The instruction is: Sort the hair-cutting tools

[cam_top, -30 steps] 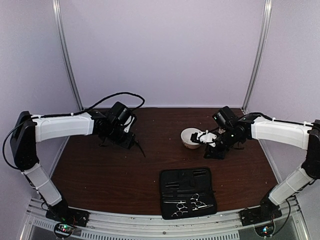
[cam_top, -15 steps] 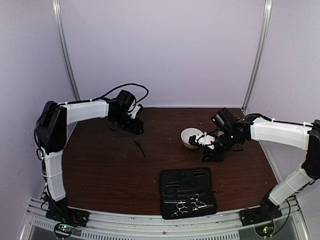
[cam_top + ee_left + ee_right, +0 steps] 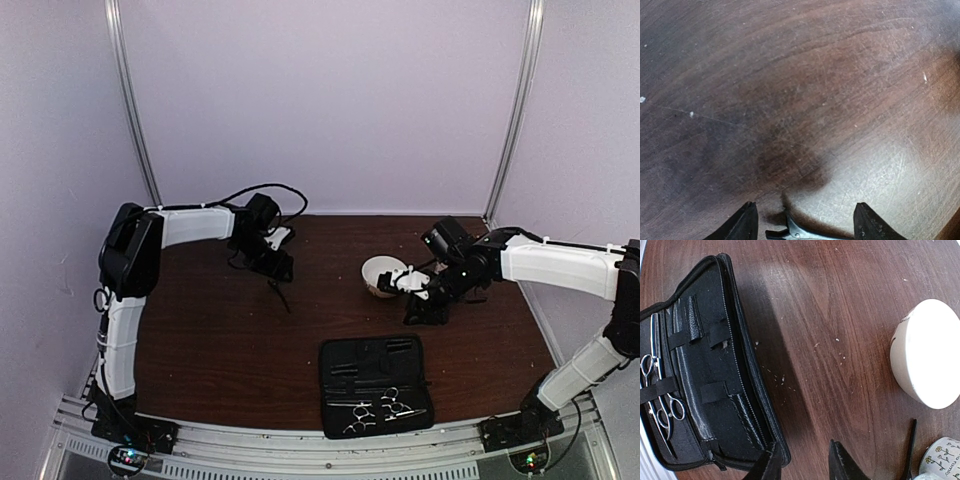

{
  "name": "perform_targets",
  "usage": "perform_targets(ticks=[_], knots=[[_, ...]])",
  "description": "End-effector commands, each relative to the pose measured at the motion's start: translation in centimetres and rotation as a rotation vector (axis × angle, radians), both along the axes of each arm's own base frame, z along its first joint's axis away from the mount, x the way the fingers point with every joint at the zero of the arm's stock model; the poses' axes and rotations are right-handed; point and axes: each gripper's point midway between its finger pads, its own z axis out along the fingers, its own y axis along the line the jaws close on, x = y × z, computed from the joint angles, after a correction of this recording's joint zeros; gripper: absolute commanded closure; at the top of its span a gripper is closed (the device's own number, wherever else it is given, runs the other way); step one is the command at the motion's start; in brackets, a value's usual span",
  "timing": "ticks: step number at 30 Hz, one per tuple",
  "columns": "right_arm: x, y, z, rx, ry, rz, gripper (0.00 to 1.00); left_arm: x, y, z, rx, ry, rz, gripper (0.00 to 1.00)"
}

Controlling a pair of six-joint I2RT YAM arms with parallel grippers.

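Note:
Two silver scissors [image 3: 358, 417] [image 3: 402, 408] are strapped in the open black case [image 3: 375, 372] at the near edge; the right wrist view shows them [image 3: 660, 407] at its left. A thin black clip [image 3: 281, 297] lies on the table, left of centre. My left gripper [image 3: 278, 270] stands open just behind it, and the clip's end [image 3: 795, 232] lies between the fingers [image 3: 746, 224]. My right gripper [image 3: 420, 310] is open and empty, between the case and the white bowl [image 3: 383, 275]. Another black stick [image 3: 911, 445] lies beside it.
The case's zipped edge [image 3: 747, 390] runs just left of my right gripper [image 3: 805, 465]. The white bowl [image 3: 930, 355] sits to its right. A white flower-printed item [image 3: 940, 457] shows in the bottom right corner. The booth walls stand close behind the table.
My left gripper has opened, leaving the black clip on the table, and the left arm has moved to the right and down. The right gripper shifted slightly nearer.

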Motion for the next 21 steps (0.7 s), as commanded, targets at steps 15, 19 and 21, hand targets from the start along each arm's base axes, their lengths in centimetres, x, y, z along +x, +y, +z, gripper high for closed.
perform_targets(ticks=[15, 19, 21], knots=[[-1.2, 0.1, -1.1, -0.028, 0.046, 0.047, 0.68, -5.1, 0.6, 0.1, -0.044, 0.075, -0.044, 0.36], [-1.3, 0.2, -1.3, -0.032, 0.052, 0.050, 0.67, -7.7, 0.3, -0.4, -0.048, 0.108, -0.057, 0.38], [-1.4, 0.2, -1.3, -0.034, 0.055, 0.051, 0.68, -9.3, 0.0, -0.3, -0.044, 0.111, -0.066, 0.39]])
